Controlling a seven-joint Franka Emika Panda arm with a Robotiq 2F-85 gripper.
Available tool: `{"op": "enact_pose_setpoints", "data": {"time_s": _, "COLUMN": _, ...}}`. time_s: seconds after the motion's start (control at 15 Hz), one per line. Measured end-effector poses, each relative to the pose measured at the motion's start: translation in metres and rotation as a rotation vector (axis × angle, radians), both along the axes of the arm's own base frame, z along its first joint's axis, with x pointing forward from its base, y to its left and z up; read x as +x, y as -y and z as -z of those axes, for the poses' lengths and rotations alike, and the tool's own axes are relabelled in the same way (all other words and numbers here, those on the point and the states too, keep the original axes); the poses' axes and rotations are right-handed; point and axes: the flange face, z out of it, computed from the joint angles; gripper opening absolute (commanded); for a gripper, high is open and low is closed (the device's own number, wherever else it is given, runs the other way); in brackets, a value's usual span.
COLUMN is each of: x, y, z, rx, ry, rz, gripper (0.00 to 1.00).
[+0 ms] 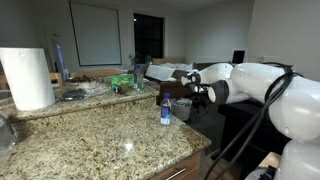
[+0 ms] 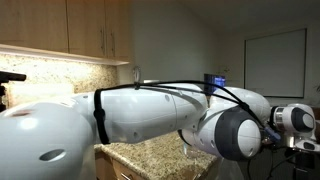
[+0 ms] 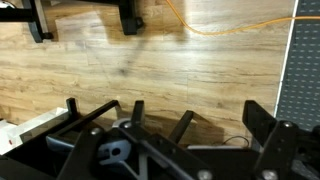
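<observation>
My end effector point(image 3: 160, 108) hangs open and empty just off the table's point(image 1: 100, 140) edge, with the bottle point(image 1: 166, 108) standing on the table near that edge. Reaching it would, I judge, call for rising over the edge. My wrist view shows mostly floor point(image 3: 170, 70), and my arm point(image 2: 150, 110) hides part of the table.

Glossy granite counter point(image 1: 100, 140); matt wood floor point(image 3: 180, 70); plastic bottle point(image 1: 166, 110)
</observation>
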Motion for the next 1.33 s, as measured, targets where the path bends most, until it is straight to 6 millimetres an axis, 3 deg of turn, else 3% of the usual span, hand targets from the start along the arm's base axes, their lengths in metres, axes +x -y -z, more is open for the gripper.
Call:
{"op": "enact_pose_setpoints", "data": {"time_s": 0.2, "x": 0.006, "y": 0.002, "z": -0.018, "rx": -0.020, "ry": 0.032, "rz": 0.001, "gripper": 1.00}}
{"op": "enact_pose_setpoints", "data": {"time_s": 0.47, "x": 0.009, "y": 0.005, "z": -0.012, "rx": -0.044, "ry": 0.059, "rz": -0.009, "gripper": 1.00}}
{"op": "enact_pose_setpoints", "data": {"time_s": 0.67, "x": 0.001, "y": 0.021, "z": 0.025, "rx": -0.081, "ry": 0.083, "rz": -0.011, "gripper": 1.00}}
{"op": "enact_pose_setpoints", "data": {"time_s": 1.0, "x": -0.043, "y": 0.048, "z": 0.100, "rx": -0.056, "ry": 0.031, "rz": 0.012, "gripper": 1.00}}
{"op": "enact_pose_setpoints", "data": {"time_s": 1.33, "x": -0.063, "y": 0.027, "z": 0.145, "rx": 0.120, "ry": -0.015, "rz": -0.112, "gripper": 1.00}}
